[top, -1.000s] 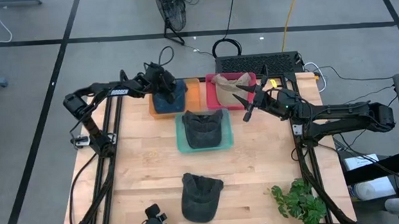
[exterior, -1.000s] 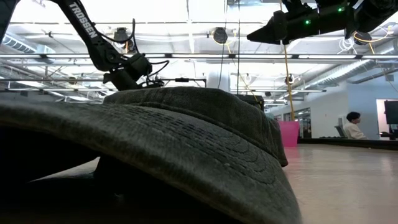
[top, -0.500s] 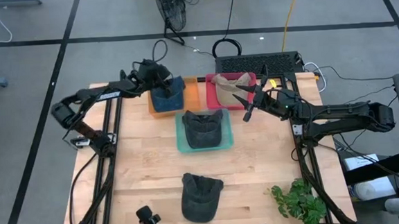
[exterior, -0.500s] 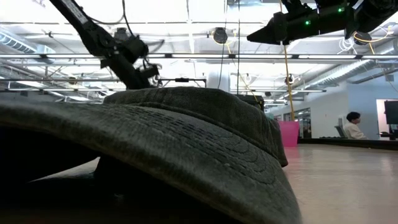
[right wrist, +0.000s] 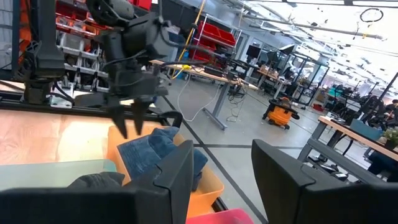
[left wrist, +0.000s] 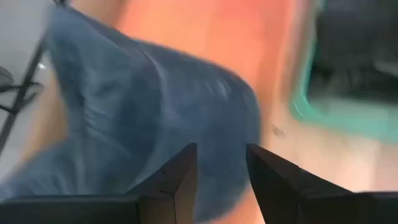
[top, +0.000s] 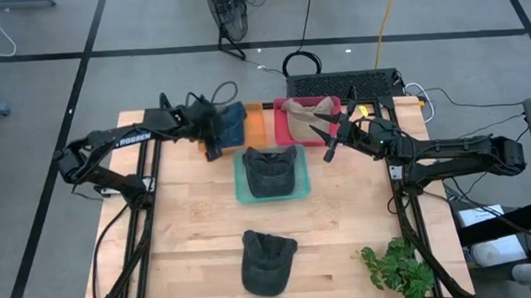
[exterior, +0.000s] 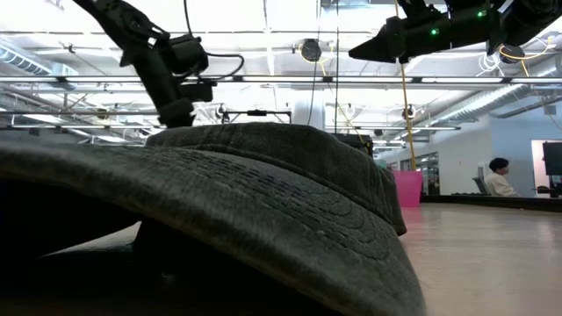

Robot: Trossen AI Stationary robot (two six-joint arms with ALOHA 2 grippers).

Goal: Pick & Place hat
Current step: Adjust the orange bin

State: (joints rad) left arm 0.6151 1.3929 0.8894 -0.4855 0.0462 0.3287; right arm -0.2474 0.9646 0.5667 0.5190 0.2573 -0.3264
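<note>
A blue hat (top: 231,121) lies in the orange bin (top: 257,122) at the far left, one edge over the bin's rim (right wrist: 186,163). My left gripper (top: 213,148) hangs open just left of that bin, fingers pointing down and above the hat (right wrist: 127,123), touching nothing. My right gripper (top: 330,143) waits open, raised over the far right. A dark grey hat (top: 269,170) sits in the teal bin (top: 242,192). A tan hat (top: 305,116) lies in the red bin (top: 288,140). Another dark hat (top: 265,260) rests on the bare table and fills the low view (exterior: 263,202).
A green plant (top: 397,268) stands at the near right corner. A black keyboard tray (top: 345,84) sits beyond the red bin. Bare wood (top: 187,218) lies between the bins and the near hat. A person (exterior: 500,177) sits far off in the room.
My left gripper has risen and drawn back from over the orange bin toward the table's left edge, tipping less steeply downward. Its fingers have stayed apart. The blue hat stays in the orange bin.
</note>
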